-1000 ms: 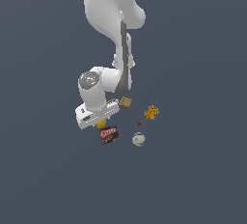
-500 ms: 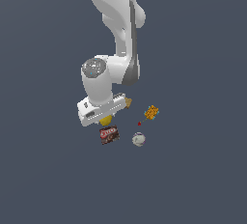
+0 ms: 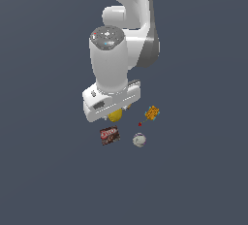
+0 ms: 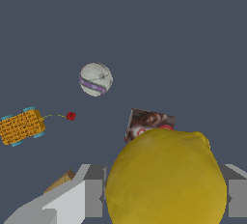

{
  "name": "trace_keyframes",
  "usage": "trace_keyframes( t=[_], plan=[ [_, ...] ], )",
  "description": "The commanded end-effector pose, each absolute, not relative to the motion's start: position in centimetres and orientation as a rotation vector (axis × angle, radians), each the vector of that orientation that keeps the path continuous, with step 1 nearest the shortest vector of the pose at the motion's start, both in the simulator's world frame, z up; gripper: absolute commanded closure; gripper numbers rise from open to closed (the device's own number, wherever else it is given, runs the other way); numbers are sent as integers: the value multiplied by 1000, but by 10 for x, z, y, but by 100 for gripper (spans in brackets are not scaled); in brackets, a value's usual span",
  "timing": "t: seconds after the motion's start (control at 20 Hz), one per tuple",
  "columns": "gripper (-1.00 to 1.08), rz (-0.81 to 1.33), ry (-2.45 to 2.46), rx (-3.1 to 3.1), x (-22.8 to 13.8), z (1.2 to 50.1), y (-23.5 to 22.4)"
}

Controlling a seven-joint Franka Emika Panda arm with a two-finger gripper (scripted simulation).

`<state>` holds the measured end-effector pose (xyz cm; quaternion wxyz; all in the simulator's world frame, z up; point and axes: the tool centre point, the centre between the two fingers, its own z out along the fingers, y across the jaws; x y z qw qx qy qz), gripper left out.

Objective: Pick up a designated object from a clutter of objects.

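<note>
Change since earlier: the arm is swinging nearer the exterior camera, its wrist now looming large and covering more of the clutter.
Exterior view: the gripper point(image 3: 115, 114) is hanging over the yellow fruit point(image 3: 115, 116), of which only a sliver is peeking out below the hand; the dark box point(image 3: 109, 135), whitish ball point(image 3: 139, 139) and orange piece point(image 3: 152, 113) are lying apart from it.
Wrist view: the fruit point(image 4: 166, 179) is filling the space between both grey fingers point(image 4: 91, 196), apparently being clamped for lifting; the cracker point(image 4: 61, 180) is showing beside one finger.
</note>
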<state>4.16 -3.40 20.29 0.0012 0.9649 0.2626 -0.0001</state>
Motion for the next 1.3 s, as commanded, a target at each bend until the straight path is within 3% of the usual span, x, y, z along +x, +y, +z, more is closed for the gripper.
trace_keyframes(
  t=[0.0, 0.6, 1.25],
  plan=[
    [108, 0, 823, 3029, 49, 228, -22],
    [108, 0, 824, 3030, 86, 336, 31],
    [108, 0, 825, 3031, 116, 412, 70]
  ],
)
